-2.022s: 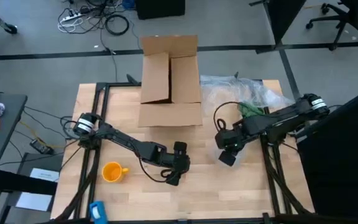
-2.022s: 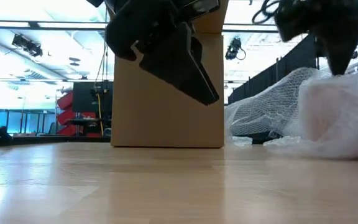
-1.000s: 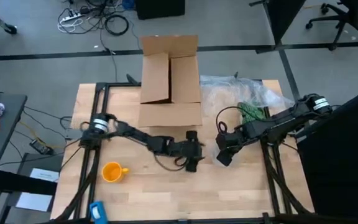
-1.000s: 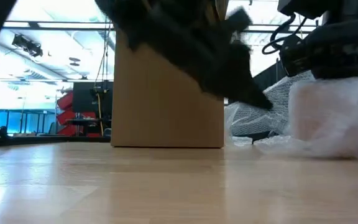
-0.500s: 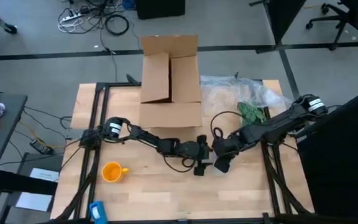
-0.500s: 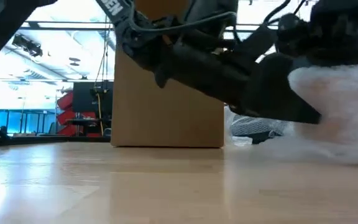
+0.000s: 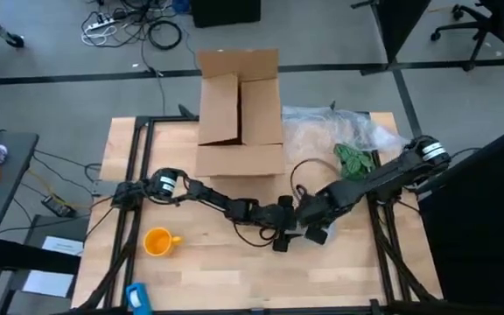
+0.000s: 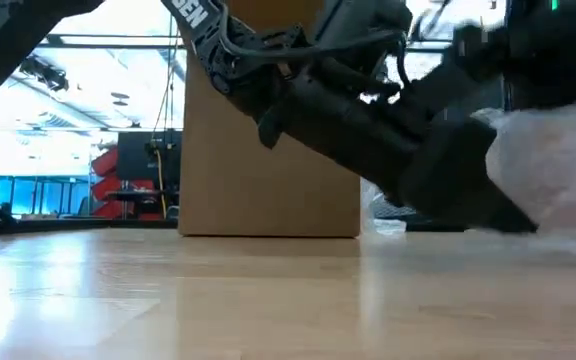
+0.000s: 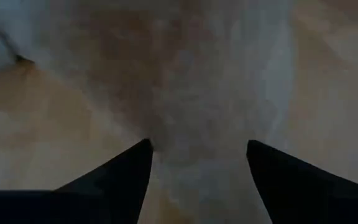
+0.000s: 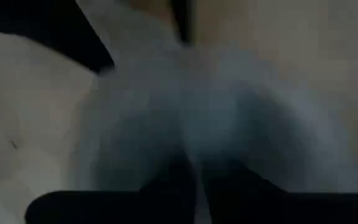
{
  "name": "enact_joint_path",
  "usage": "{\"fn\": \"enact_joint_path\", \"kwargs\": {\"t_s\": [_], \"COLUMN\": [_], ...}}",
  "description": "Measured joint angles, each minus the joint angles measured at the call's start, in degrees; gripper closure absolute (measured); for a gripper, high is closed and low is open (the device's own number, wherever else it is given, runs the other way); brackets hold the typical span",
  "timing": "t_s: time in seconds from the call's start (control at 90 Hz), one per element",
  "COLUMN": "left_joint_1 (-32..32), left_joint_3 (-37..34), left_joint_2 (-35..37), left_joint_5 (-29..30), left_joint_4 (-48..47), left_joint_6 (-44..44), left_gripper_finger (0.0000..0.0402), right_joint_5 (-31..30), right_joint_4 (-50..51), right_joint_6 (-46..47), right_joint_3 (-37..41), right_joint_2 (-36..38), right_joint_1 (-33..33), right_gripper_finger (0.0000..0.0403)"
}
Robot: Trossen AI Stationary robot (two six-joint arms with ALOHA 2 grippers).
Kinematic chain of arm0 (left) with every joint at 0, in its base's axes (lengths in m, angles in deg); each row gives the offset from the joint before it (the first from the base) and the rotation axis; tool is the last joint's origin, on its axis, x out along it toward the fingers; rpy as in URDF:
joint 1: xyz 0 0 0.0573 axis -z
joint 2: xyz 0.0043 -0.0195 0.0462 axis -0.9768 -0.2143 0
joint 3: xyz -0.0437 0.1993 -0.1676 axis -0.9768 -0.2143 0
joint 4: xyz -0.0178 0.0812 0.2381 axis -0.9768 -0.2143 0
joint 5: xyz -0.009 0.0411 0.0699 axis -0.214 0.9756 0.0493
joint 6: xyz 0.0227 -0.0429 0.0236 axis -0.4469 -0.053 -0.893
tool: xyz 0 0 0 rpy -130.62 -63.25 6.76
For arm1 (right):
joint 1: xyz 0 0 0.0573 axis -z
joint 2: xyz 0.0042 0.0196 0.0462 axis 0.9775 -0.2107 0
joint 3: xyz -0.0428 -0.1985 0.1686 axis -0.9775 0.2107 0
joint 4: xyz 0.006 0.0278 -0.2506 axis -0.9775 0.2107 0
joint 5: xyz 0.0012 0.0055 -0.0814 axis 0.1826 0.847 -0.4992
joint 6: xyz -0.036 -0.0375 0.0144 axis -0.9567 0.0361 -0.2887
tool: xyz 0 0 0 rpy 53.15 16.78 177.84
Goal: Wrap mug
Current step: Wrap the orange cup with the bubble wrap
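Your left gripper (image 9: 199, 149) has its fingers (image 9: 114, 177) spread wide around a fold of the plastic sheet (image 9: 210, 81), which lies between the tips. In the high view it sits in front of the box (image 7: 239, 114), nearly touching your right gripper (image 7: 311, 229). The right wrist view shows that gripper's fingers closed together with the sheet bunched against them, though you cannot tell for sure that it is pinched. The rest of the sheet is heaped just to the right of the box. The mug (image 7: 158, 241) stands well apart, in front of the box and off to its left, handle pointing right.
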Motion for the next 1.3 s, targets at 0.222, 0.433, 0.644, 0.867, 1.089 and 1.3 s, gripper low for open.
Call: {"fn": "enact_joint_path", "kwargs": {"t_s": [0.222, 0.433, 0.644, 0.867, 1.089, 1.3], "left_joint_1": [0.0, 0.0, 0.0, 0.0, 0.0, 0.0], "left_joint_3": [0.0, -0.1, 0.0, 0.0, 0.0, 0.0], "left_joint_2": [0.0, 0.1, 4.7, 10.9, 11.2, 11.3], "left_joint_5": [0.2, 0.5, 1.9, 6.6, 8.8, 8.9], "left_joint_4": [-0.7, -1.0, -12.7, -31.6, -38.8, -38.8], "left_joint_6": [0.0, 0.0, -4.0, -5.7, -3.9, -2.8], "left_gripper_finger": [0.0154, 0.0154, 0.0154, 0.0154, 0.0154, 0.0154], "right_joint_5": [-8.6, -10.1, -2.8, -1.1, 0.7, 0.8], "right_joint_4": [6.2, -3.4, -14.0, -17.9, -11.0, 1.3], "right_joint_6": [3.7, 1.4, 1.6, 1.7, 1.6, 4.6], "right_joint_3": [-6.3, -1.0, 8.2, 11.7, 5.9, -1.5], "right_joint_2": [2.4, 0.7, -3.8, -4.1, -0.3, 1.1], "right_joint_1": [-3.1, -2.5, -1.8, -1.8, -1.9, -1.9], "right_gripper_finger": [0.0403, 0.0403, 0.0403, 0.0402, 0.0403, 0.0403]}}
